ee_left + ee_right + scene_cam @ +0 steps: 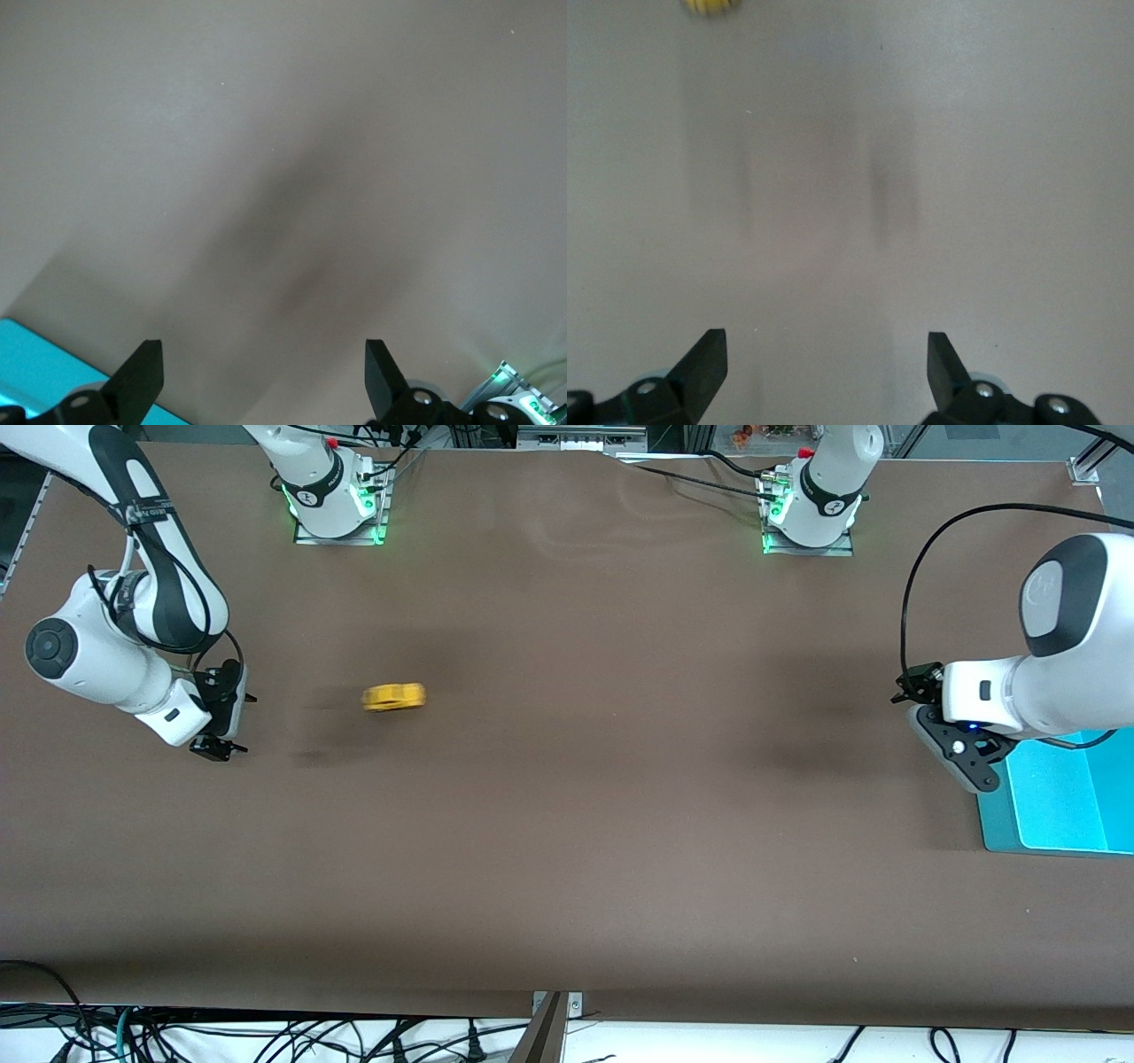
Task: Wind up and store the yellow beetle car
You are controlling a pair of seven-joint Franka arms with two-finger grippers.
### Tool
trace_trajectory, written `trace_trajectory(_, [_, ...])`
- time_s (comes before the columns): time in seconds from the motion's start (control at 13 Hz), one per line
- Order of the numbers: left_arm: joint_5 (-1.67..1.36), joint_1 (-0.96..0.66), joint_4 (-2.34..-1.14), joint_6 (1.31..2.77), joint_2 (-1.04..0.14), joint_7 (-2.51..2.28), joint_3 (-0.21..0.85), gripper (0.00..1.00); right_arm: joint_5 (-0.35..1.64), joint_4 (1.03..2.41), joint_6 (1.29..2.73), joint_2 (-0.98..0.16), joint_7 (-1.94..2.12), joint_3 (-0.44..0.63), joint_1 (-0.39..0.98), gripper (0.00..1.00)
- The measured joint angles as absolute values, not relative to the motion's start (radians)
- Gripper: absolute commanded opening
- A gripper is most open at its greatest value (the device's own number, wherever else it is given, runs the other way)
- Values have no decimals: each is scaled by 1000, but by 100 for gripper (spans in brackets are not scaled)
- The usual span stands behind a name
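We're seeing the yellow beetle car (393, 696) sitting loose on the desk (567, 850) toward the right arm's end, blurred. Right claw (219, 722) is hanging nearest, fingers apart, empty; left claw (961, 757) is waiting, fingers apart, by the teal tray (1050, 806).

One small bright yellow toy car with a rounded body (393, 696) sits on one broad brown bench (567, 850). One shallow turquoise tray with a darker teal rim (1059, 802) lies at the left arm's end. Two white robot arms stand at the bench, each with one black two-finger gripper: the left gripper (961, 757) and the right gripper (221, 722), both spread wide and holding nothing.
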State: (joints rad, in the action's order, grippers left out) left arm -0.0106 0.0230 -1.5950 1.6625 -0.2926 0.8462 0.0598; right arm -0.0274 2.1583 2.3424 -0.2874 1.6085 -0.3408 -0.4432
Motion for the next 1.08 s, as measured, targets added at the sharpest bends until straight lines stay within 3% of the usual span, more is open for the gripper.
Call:
trace_trajectory(0.62, [-11,28,-1679,1754,-312,987,63,100,-28,2077,2220,-247,1436,-355,-443,100])
trace_trajectory(0.77, [-11,28,-1764,1850,-297,1016,63,100,-28,2077,2218,-244,1427,-358,-443,100])
trace_trajectory(1.08, [-10,3,-2047,2073,-195,1049,71,100,-28,2069,2206,-221,1395,-358,-444,100])
